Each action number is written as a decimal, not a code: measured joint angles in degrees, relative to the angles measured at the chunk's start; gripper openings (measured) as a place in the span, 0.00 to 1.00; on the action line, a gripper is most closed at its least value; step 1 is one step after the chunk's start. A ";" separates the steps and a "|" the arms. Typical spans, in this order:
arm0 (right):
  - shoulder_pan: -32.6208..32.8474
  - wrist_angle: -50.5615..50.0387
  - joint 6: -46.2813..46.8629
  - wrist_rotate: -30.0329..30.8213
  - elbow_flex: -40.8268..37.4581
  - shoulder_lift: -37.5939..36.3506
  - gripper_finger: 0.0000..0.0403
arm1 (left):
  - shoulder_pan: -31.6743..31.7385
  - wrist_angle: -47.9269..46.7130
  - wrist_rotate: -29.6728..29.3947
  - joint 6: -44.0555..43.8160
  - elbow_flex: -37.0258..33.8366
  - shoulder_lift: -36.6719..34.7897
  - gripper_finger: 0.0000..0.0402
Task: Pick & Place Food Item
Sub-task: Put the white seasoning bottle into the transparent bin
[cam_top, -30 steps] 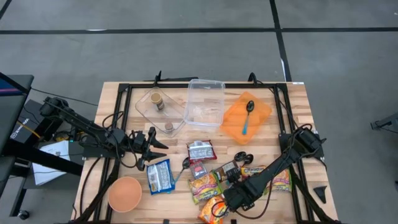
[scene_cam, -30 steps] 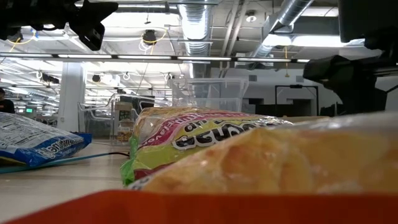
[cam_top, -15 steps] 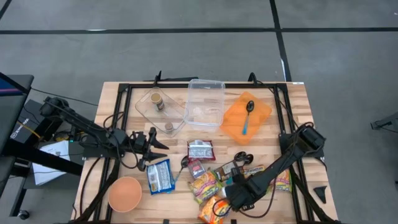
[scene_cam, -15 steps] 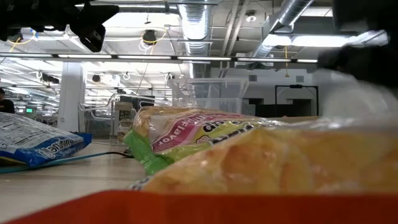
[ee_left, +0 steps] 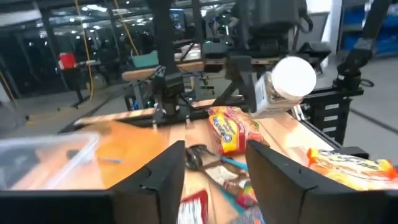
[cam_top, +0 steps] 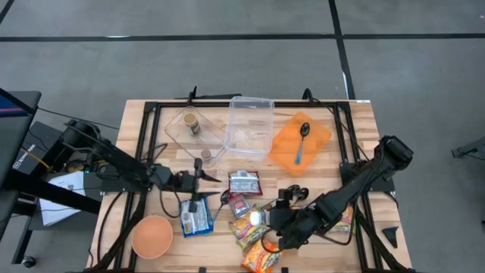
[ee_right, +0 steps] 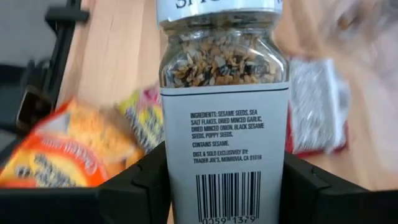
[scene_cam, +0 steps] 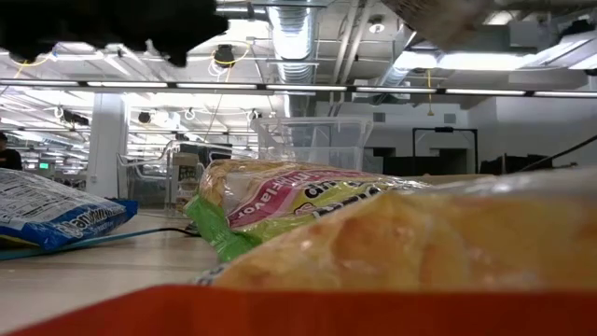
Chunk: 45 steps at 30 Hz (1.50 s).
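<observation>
Since a second ago the right gripper has come up off the snack pile with a seasoning jar clamped between its jaws, and the left arm has slid in toward the middle of the desk. So the pick looks done and the place is still to come.

Right wrist view makes the grip obvious: both dark fingers sit against the label sides of the jar, low on its body, which is probably why it stays straight instead of tipping. From above, the white lid pokes out toward the left arm, over the yellow-green snack bag. The jar is clear of the desk, near the front edge, among the packets.

The left gripper hovers above the blue chip bag with its jaws parted and nothing in them, aimed off to one side of the jar; its wrist view shows that lid off to the upper right. Could be a handoff setup, just a guess.

Clear containers at the back are well apart from the jar, so that may be the drop spot. The orange bowl sits at the front left corner, untouched.
</observation>
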 joint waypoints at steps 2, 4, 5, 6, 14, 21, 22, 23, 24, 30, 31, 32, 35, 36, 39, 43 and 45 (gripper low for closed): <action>-0.73 1.98 -2.16 0.33 0.02 0.04 0.48 | -0.64 -0.03 -0.01 2.01 3.82 3.94 0.48; -1.48 2.48 -3.87 0.22 0.02 0.25 0.48 | -1.44 -0.08 -0.01 4.14 7.76 8.04 0.54; -1.88 2.42 -4.24 0.17 0.02 0.27 0.48 | -1.87 -0.17 -0.02 5.06 9.61 9.93 0.57; -2.24 2.53 -4.66 0.17 0.02 0.27 0.48 | -2.31 -0.32 -0.03 5.89 11.62 11.90 0.60; -3.44 2.76 -5.85 0.13 0.07 1.00 0.48 | -3.47 -4.33 1.76 7.59 25.09 22.77 0.78; -3.20 2.47 -5.92 -0.04 0.07 1.19 0.48 | -3.39 -6.29 3.71 5.90 27.83 24.38 0.82; -3.19 2.75 -6.26 -0.03 0.07 1.19 0.48 | -3.38 -6.45 3.70 5.87 27.83 24.38 0.82; -3.20 3.17 -6.38 -0.02 0.07 1.19 0.48 | -3.38 -6.66 3.70 5.87 27.83 24.38 0.82; -3.22 3.24 -6.40 0.00 0.07 1.19 0.48 | -3.38 -6.72 3.69 5.84 27.83 24.38 0.82; -3.22 3.15 -6.80 -0.02 0.07 1.19 0.48 | -3.07 -7.48 3.70 5.36 27.83 24.38 0.80; -3.28 3.11 -6.80 -0.02 0.07 1.19 0.48 | -2.95 -7.52 3.70 4.74 27.83 24.38 0.79; -3.32 3.11 -6.81 -0.02 0.07 1.19 0.48 | -2.72 -7.75 3.74 4.30 27.83 24.38 0.77; -3.40 3.12 -6.80 0.00 0.07 1.19 0.48 | -2.03 -8.23 4.10 2.88 27.83 24.38 0.73; -3.40 3.12 -6.80 0.02 0.07 1.19 0.48 | -1.81 -8.24 4.42 2.70 27.83 24.38 0.71; -3.40 3.12 -6.78 0.22 0.07 1.19 0.48 | -1.28 -8.20 5.87 1.30 27.83 24.38 0.67; -3.40 3.12 -6.77 0.39 0.07 1.12 0.48 | -0.84 -7.75 6.15 0.06 27.83 24.38 0.59; -3.42 3.06 -6.44 0.39 0.07 1.12 0.48 | -0.84 -7.64 5.81 0.13 27.81 24.38 0.54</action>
